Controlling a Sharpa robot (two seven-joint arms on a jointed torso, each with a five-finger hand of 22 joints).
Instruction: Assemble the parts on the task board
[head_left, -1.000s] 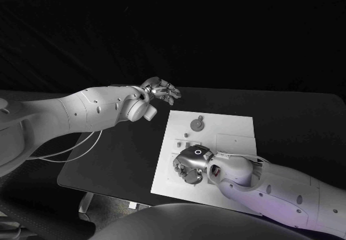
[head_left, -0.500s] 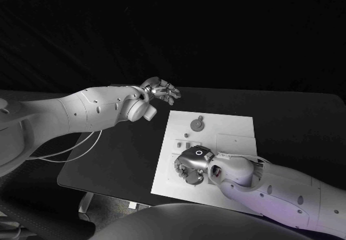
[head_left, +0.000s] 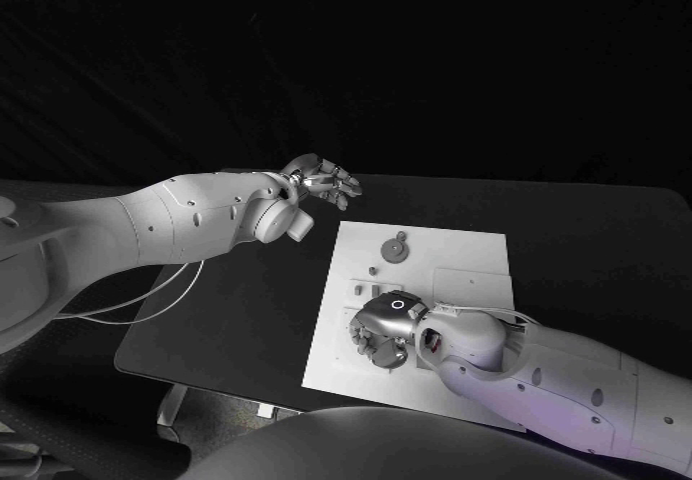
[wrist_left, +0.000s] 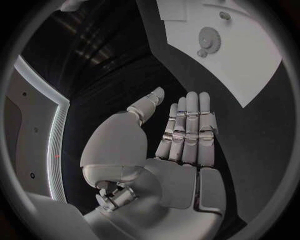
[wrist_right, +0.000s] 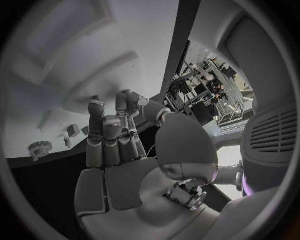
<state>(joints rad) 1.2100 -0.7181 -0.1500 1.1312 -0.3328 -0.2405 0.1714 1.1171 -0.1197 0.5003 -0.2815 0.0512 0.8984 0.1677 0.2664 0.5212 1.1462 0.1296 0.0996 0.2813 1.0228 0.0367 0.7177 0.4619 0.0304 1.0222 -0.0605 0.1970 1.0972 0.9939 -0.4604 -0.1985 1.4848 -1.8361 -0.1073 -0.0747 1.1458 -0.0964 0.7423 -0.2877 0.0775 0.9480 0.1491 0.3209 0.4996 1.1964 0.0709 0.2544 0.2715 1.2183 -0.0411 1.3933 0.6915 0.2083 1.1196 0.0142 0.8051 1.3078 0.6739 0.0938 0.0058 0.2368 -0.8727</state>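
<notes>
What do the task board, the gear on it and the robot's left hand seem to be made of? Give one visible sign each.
Task board: probably matte white plastic or coated sheet; flat, even, no glare.
Gear: likely moulded plastic, dull grey with fine teeth.
Left hand: seemingly metal, silvery segments with a soft sheen.

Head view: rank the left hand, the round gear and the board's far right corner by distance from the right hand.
From the right hand, low on the task board:
1. Gear, straight beyond it.
2. Far right corner, further out.
3. Left hand, off the board.

left robot hand (head_left: 326, 181) raised, fingers straight and empty, right robot hand (head_left: 381, 331) low, fingers curled
</notes>
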